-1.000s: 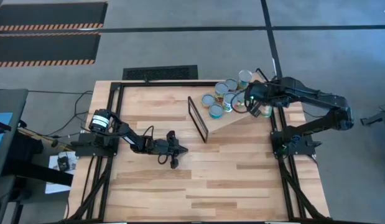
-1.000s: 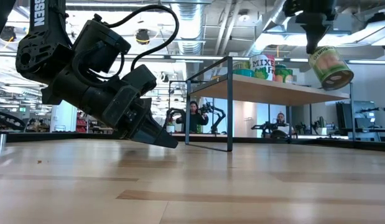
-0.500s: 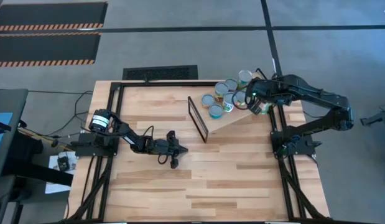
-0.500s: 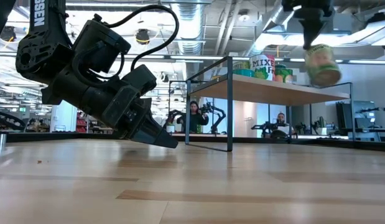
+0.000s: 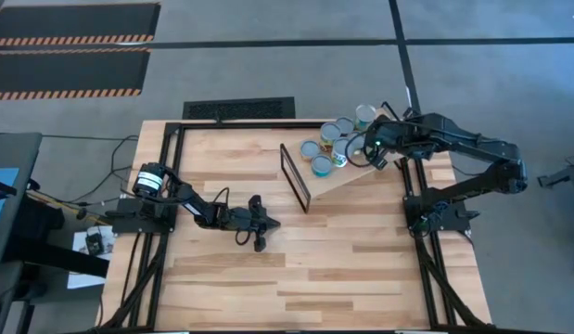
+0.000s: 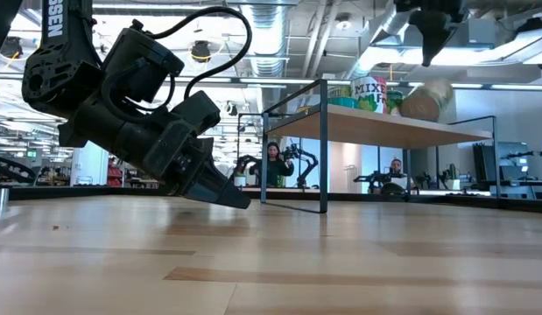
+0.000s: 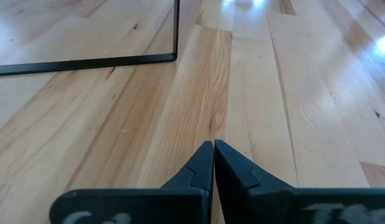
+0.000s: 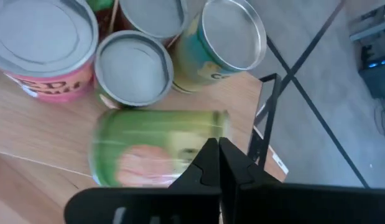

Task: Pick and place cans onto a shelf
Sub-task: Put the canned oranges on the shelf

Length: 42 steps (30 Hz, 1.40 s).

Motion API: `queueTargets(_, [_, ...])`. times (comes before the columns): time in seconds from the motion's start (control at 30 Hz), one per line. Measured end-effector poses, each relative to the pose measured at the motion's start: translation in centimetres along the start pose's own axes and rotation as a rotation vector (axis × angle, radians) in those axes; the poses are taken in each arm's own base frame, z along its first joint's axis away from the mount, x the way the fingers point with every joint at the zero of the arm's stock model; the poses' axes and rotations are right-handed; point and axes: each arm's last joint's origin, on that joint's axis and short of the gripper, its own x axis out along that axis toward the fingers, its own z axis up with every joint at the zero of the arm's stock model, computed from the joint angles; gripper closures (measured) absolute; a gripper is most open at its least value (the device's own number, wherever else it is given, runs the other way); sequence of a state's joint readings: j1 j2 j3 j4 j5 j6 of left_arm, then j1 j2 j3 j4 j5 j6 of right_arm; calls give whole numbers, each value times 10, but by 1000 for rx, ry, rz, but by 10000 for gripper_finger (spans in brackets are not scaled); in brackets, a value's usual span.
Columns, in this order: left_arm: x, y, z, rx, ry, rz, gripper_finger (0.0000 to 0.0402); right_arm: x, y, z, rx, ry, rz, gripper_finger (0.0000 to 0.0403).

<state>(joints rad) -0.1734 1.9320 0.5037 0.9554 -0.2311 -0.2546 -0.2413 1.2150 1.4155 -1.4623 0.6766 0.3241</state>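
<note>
The planked table [image 5: 296, 250] carries the shelf [image 5: 347, 178], a light board raised at its far right on a thin black frame, with a cluster of cans [image 5: 335, 141] standing upright on it. The left gripper [image 5: 260, 235] rests low over the table's middle, well apart from the shelf, its fingers [image 7: 201, 167] clenched together on nothing. The right gripper [image 5: 372, 153] hangs above the shelf beside the cluster with its fingers [image 8: 208, 163] pressed shut and empty, while a green-labelled can [image 8: 158, 155] is moving on its side over the board just beneath it, next to the upright ones.
</note>
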Motion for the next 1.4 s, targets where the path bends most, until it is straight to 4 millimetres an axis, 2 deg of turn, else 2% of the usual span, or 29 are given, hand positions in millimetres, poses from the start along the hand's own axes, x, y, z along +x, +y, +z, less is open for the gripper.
queueTargets(0.3, [0, 0, 0, 0, 0, 0, 400, -5, 8, -4, -3, 19, 86, 387])
queueTargets(0.4, [0, 0, 0, 0, 0, 0, 400, -4, 3, -10, 49, 81, 76, 375])
queueTargets(0.5, [0, 0, 0, 0, 3, -11, 400, -2, 1, -15, 99, 102, 88, 379])
queueTargets(0.63, [0, -1, 0, 1, 6, -17, 400, 0, -3, -32, 181, 44, 153, 397])
queueTargets(0.73, [0, -1, -1, 1, 6, -17, 400, 0, -10, -44, 320, -18, 178, 387])
queueTargets(0.9, [0, -1, 0, -1, 1, -19, 400, 1, -23, -63, 555, -47, 184, 343])
queueTargets(1.17, [0, -1, 0, -1, 1, -19, 400, 20, -21, -79, 741, 86, 90, 235])
queueTargets(1.3, [0, -2, 0, 0, 3, -25, 400, 24, -26, -78, 758, 70, 39, 173])
queueTargets(1.4, [0, -3, 0, 1, 5, -33, 400, 27, -31, -76, 623, 60, 11, 148])
